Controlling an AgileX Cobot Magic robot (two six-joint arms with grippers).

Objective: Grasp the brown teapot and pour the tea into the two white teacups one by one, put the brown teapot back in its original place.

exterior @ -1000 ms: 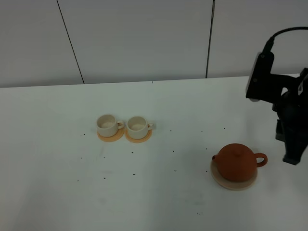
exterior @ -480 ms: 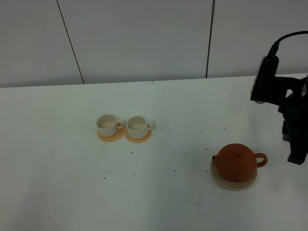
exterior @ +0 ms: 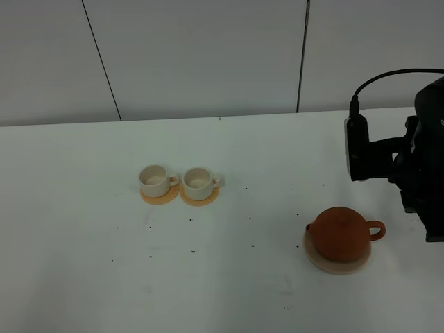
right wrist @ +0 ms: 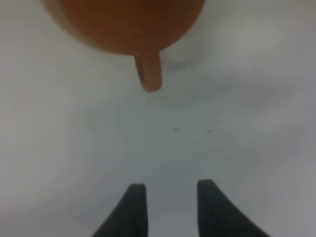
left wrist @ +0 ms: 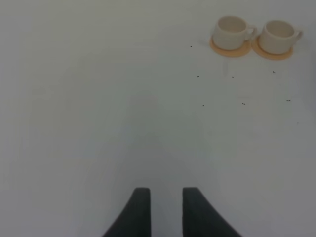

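The brown teapot [exterior: 339, 234] sits upright on its large pale beige coaster [exterior: 338, 264] at the right of the table, its loop handle [exterior: 375, 229] pointing right. In the right wrist view the teapot [right wrist: 128, 22] is straight ahead. Its handle [right wrist: 149, 74] points at my right gripper [right wrist: 168, 185], which is open, empty and a short way off. The two white teacups [exterior: 154, 180] [exterior: 198, 180] stand side by side on small orange-tan coasters, left of centre. My left gripper [left wrist: 162, 190] has a narrow gap and is empty, far from the cups [left wrist: 231, 30] [left wrist: 279, 34]. No tea shows.
The right arm [exterior: 416, 166] with its black cable stands above the table's right edge, just right of the teapot. Small dark specks dot the white table [exterior: 229, 277]. A grey panelled wall [exterior: 208, 55] runs behind the table.
The right arm has turned and shifted at the right edge; its black housing now sits further left and lower. The teapot and cups have not moved.
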